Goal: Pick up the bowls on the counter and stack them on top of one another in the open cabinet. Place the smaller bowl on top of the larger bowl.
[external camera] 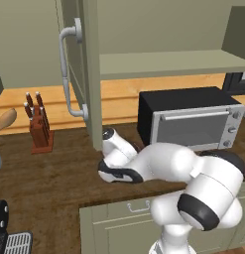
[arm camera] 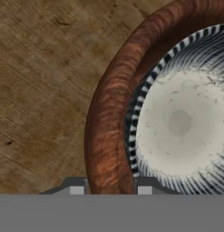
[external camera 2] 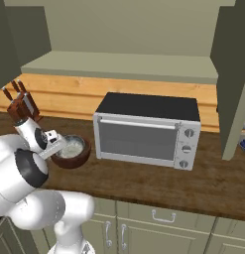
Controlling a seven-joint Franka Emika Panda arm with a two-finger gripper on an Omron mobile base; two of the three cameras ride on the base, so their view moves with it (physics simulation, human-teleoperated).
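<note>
I'm low over the dark brown wood-grain counter (external camera 2: pixel 144 183), and the wide reddish-brown wooden-looking bowl (external camera 2: pixel 83 158) sits just left of the black-and-silver toaster oven (external camera 2: pixel 146 131). The small pale grey bowl w/ speckled inside (external camera 2: pixel 72 147) is nested in it, so the stack looks done.

In the hand view the gripper (arm camera: pixel 107 190) straddles the brown bowl's thick rim (arm camera: pixel 109 122). One tip is outside the wall, one inside, the jaws narrow and about on it. Can't tell yet if the pinch is firm.

My read: grasp step on the pair. Next calls for a straight lift, kept level so the grey one doesn't slide, then up and over to the flat shelf of the olive-green open cabinet (external camera 2: pixel 119 65) above the oven.

No brands, labels or writing I can read anywhere.
</note>
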